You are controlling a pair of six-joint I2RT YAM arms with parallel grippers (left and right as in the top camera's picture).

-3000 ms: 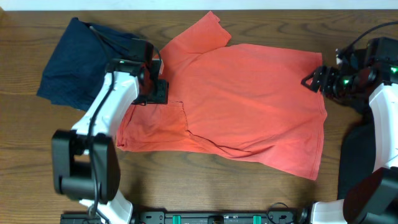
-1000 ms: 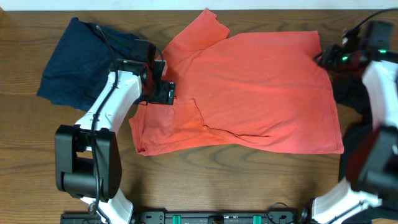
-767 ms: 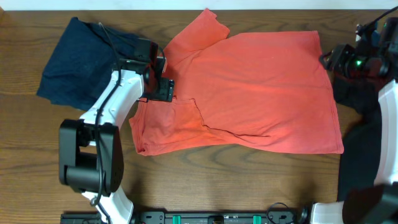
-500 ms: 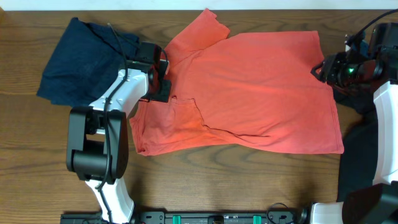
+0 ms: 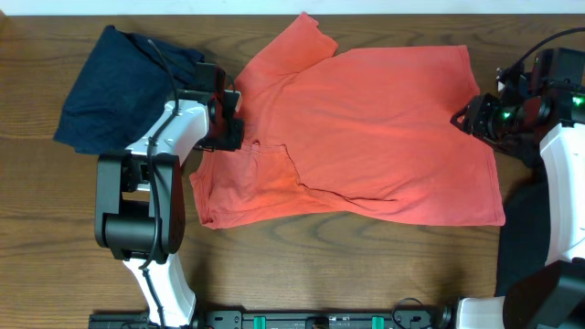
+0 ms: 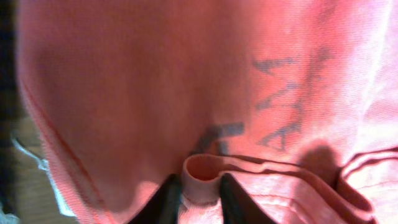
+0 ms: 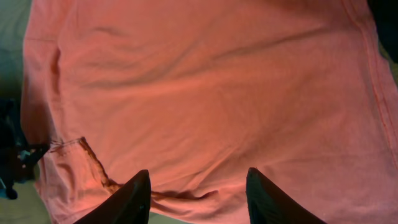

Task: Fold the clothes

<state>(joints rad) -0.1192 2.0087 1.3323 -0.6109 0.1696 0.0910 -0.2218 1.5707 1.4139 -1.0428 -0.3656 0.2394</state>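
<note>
While our left gripper (image 6: 200, 190) pinches the coral T-shirt (image 5: 366, 128) and the right gripper (image 7: 198, 190) gapes empty, we reckon lifting comes next.

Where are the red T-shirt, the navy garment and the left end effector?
red T-shirt (image 5: 384, 128), overhead view, middle of its body.
navy garment (image 5: 105, 91), overhead view, its middle.
left end effector (image 6: 200, 190), left wrist view, between its fingertips.

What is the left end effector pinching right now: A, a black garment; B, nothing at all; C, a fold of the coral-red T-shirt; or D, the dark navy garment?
C: the left wrist view shows the left end effector closed around a raised fold of the coral-red cotton T-shirt.
</note>
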